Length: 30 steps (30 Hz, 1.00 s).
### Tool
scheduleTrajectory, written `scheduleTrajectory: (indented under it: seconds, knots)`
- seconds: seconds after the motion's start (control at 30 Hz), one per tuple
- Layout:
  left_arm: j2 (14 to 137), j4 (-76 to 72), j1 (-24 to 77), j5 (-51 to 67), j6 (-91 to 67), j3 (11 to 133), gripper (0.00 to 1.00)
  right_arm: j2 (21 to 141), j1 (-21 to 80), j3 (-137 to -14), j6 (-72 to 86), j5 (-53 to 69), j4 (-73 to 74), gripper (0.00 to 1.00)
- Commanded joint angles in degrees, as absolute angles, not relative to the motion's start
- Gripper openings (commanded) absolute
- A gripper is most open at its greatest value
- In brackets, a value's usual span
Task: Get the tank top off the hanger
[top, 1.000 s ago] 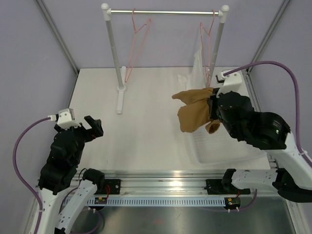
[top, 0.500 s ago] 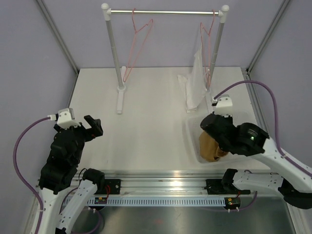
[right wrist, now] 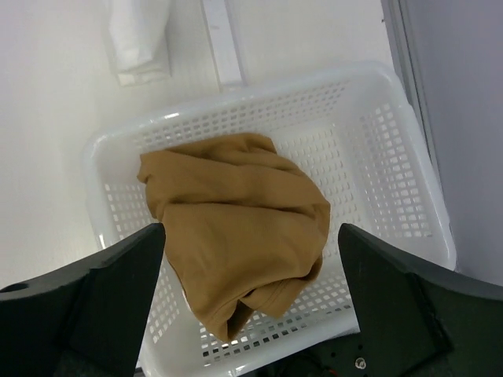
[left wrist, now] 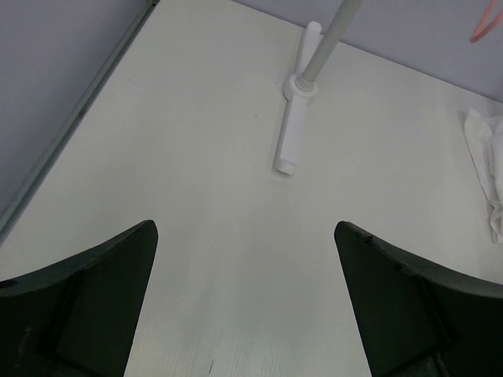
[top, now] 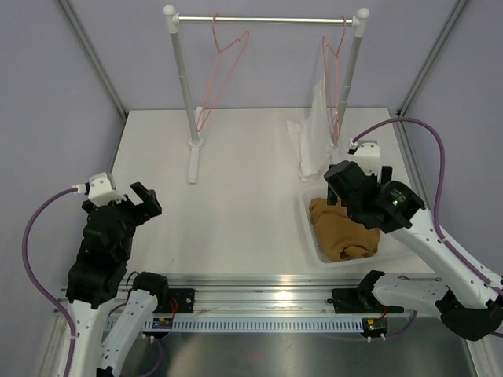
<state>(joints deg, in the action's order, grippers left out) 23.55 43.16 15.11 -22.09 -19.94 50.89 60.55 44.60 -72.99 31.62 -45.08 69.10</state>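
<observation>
The tan tank top (top: 342,230) lies crumpled in the white basket (top: 308,224) at the right; in the right wrist view the tank top (right wrist: 236,228) fills the left half of the basket (right wrist: 267,93). My right gripper (top: 351,192) is well above it, open, with the cloth lying loose below the space between the fingers (right wrist: 250,236). The bare pink hanger (top: 225,67) hangs empty on the rail at the back left. My left gripper (top: 146,201) is open over bare table at the near left, nothing between its fingers (left wrist: 245,236).
A second pink hanger (top: 335,59) at the rail's right end carries a white sheer garment (top: 316,129) that trails onto the table. The rack's left post (top: 183,86) stands on a white foot (left wrist: 292,133). Purple walls enclose the table.
My right gripper brought the tank top down from mid-air into the basket, opened and let it go, then lifted a little. The left arm shifted only slightly.
</observation>
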Motion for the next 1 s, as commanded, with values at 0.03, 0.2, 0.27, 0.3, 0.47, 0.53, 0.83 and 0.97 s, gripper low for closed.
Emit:
scheduleTrajectory:
  seconds: [0.03,0.2,0.27,0.3,0.47,0.53,0.83,0.97]
  knots:
    - [24.3,40.2,7.8,-23.4,-20.7,52.6,0.99,59.4,44.3,-83.3,28.9,-49.0,68.5,0.99]
    - [25.0,42.7,6.5,-20.1,-18.3,54.8,0.99,51.7,44.3,-82.4,20.9,-45.3,61.0,1.00]
    - [26.7,46.1,6.6,-17.9,-15.9,56.5,0.99,49.8,44.2,-81.7,20.0,-47.0,60.7,1.00]
    - [27.4,47.6,6.6,-18.1,-16.0,58.3,0.99,48.2,44.2,-81.1,19.1,-47.5,60.7,0.99]
    - [28.4,54.1,6.6,-13.6,-16.1,62.8,0.99,43.5,44.2,-80.8,19.2,-46.2,62.7,0.99]
    - [28.6,56.2,6.6,-13.8,-15.2,65.4,0.99,41.2,44.2,-79.9,19.0,-45.5,63.7,1.00]
    - [25.5,60.6,8.3,-11.9,-15.6,66.1,0.99,33.4,44.3,-75.1,19.2,-47.4,67.1,0.99]
    - [25.4,59.5,8.5,-10.8,-15.6,64.1,0.99,31.3,44.3,-73.4,19.3,-45.6,65.9,0.99]
